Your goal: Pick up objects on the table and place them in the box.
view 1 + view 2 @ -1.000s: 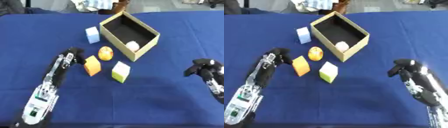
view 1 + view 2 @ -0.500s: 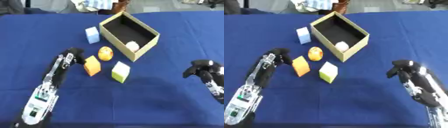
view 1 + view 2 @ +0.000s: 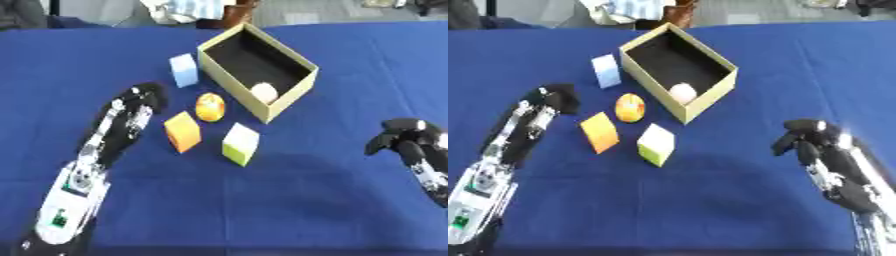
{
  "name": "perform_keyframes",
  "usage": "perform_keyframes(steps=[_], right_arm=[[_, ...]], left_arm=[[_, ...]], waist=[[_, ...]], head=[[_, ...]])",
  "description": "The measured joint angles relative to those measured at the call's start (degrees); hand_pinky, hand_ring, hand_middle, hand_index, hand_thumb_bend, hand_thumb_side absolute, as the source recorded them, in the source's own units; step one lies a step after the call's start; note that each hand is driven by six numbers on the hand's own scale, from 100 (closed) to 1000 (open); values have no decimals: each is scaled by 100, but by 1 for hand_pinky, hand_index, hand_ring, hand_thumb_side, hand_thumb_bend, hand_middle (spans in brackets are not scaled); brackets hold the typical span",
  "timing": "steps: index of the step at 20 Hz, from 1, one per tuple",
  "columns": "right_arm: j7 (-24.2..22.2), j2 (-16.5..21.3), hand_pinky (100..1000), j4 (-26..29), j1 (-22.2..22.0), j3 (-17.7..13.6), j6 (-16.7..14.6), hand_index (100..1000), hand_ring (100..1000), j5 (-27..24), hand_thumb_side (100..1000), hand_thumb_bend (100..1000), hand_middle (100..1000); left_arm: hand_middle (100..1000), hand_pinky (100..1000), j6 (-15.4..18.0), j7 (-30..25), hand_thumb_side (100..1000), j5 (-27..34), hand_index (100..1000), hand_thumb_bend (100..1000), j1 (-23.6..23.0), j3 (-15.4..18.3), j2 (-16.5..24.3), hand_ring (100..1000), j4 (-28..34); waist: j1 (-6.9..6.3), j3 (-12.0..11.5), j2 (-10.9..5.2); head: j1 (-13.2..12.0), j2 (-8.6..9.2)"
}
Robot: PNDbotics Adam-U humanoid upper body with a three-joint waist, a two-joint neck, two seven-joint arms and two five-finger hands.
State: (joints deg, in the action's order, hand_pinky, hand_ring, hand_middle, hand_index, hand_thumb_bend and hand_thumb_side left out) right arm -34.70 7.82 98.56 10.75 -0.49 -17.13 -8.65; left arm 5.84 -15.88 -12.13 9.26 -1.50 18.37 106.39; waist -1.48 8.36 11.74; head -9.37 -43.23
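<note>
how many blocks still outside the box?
3. Light blue block by the box's left wall; orange block and yellow-green block in front of it. The orange round thing is not a block.

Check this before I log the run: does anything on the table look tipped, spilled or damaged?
Nothing stands out. The box sits upright, though turned askew to the table edge, with one pale round object inside. The light blue block, orange ball, orange block and yellow-green block look intact.

Lab-like test setup: blue-clothed table [image 3: 350,65], toy blocks, cardboard box [image 3: 302,87].
</note>
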Motion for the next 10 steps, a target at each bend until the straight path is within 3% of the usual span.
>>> perform_keyframes(steps=[6,10], right_arm=[[2,3,585,0,-17,0,-1,766,616,5,463,100,551],[9,10,585,0,-20,0,-8,766,616,13,462,100,551]], left_arm=[[818,848,-215,-692,478,-1003,927,100,405,-167,757,837,134],[822,852,-315,-948,492,-1419,933,100,707,-433,1199,837,91]], waist=[[-1,18,-31],[-1,36,-49]], head=[[44,5],[48,5]])
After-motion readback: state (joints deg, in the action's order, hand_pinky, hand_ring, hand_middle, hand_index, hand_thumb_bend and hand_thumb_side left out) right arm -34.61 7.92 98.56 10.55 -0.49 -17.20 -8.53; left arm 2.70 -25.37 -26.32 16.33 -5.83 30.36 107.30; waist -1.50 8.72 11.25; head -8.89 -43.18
